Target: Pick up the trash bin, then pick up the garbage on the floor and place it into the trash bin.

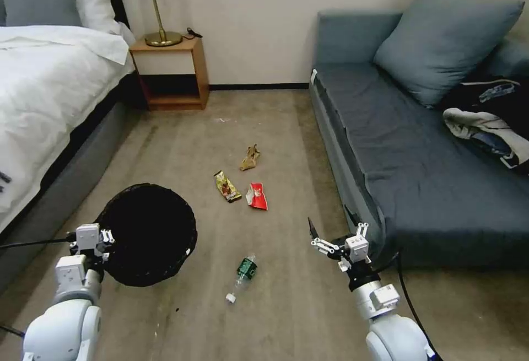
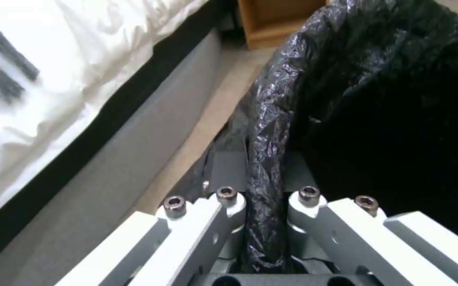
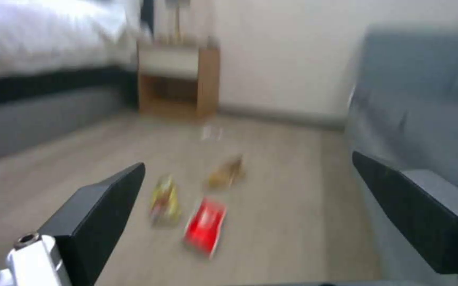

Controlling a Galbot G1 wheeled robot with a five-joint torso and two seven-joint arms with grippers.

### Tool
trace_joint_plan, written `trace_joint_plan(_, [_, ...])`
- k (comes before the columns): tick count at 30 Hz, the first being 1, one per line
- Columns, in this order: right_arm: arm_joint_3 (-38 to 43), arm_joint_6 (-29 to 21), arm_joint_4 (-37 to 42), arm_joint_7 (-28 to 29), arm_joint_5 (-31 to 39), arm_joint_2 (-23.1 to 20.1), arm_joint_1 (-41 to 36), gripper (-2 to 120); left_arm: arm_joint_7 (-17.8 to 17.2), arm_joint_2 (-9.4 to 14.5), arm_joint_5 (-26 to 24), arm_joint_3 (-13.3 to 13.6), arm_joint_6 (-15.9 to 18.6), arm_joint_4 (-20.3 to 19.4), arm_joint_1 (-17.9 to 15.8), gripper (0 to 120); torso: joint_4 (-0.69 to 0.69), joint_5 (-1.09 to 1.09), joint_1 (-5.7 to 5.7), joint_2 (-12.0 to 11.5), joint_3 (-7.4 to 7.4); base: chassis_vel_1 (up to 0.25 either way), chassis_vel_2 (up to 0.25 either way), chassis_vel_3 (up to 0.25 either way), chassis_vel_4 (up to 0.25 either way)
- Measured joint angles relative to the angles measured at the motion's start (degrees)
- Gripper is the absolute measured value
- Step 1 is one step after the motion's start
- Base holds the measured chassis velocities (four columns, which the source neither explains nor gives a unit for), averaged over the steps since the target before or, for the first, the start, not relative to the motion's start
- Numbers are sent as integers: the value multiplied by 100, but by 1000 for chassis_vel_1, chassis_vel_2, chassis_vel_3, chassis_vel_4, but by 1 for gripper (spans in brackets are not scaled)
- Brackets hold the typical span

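Left gripper (image 2: 265, 222) pinches the bin (image 1: 147, 233) rim at its 9 o'clock side. Right gripper (image 3: 250, 214) hangs by the sofa (image 1: 419, 173), jaws spread. 3 wrappers (image 1: 242, 182) lie at the bin's 2 o'clock, the bottle (image 1: 242, 275) at 4.

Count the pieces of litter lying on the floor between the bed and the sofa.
4: a clear plastic bottle with green label nearest the robot; farther off, a yellow-brown snack wrapper, a red snack wrapper beside it, and a crumpled tan wrapper farthest. None looks hidden.
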Motion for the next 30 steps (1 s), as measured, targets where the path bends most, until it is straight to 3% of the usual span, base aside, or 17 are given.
trace_joint_plan(1, [-410,-670,84,353,536,-197,213,100,-4,-5,25,-10,-15,1,6,5,-1,1,0,0,0,0,0,0,0])
trace_joint_plan(2, [-410,-670,84,353,536,-197,213,100,-4,-5,25,-10,-15,1,6,5,-1,1,0,0,0,0,0,0,0])
trace_joint_plan(5, [-1414,-2063,57,1061,2140,-466,1053,100,-4,-29,227,-51,-70,45,36,5,0,1,0,0,0,0,0,0,0])
trace_joint_plan(6, [-1414,-2063,57,1061,2140,-466,1053,100,-4,-29,227,-51,-70,45,36,5,0,1,0,0,0,0,0,0,0])
trace_joint_plan(9, [-2230,-2773,-261,1675,3291,-364,1945,100,-5,3,371,-104,-138,211,46,5,1,-1,0,0,1,0,0,0,0])
trace_joint_plan(15, [-2849,-3253,-947,2121,4047,46,2690,100,-4,33,385,-146,-140,308,-5,5,1,-1,0,0,1,0,0,0,0])
trace_joint_plan(18, [-3039,-3438,-1623,2327,4354,576,3086,100,11,48,385,-149,-140,326,-39,5,0,-1,0,0,1,0,0,0,0])
trace_joint_plan(23, [-3069,-3526,-1985,2437,4319,938,3167,100,20,66,385,-143,-140,332,-82,5,0,-2,0,0,1,0,0,0,0])
trace_joint_plan(30, [-2886,-3621,-2885,2659,4069,1830,3247,100,26,-58,409,-71,-181,185,-73,5,-1,-1,0,0,1,0,0,0,0])
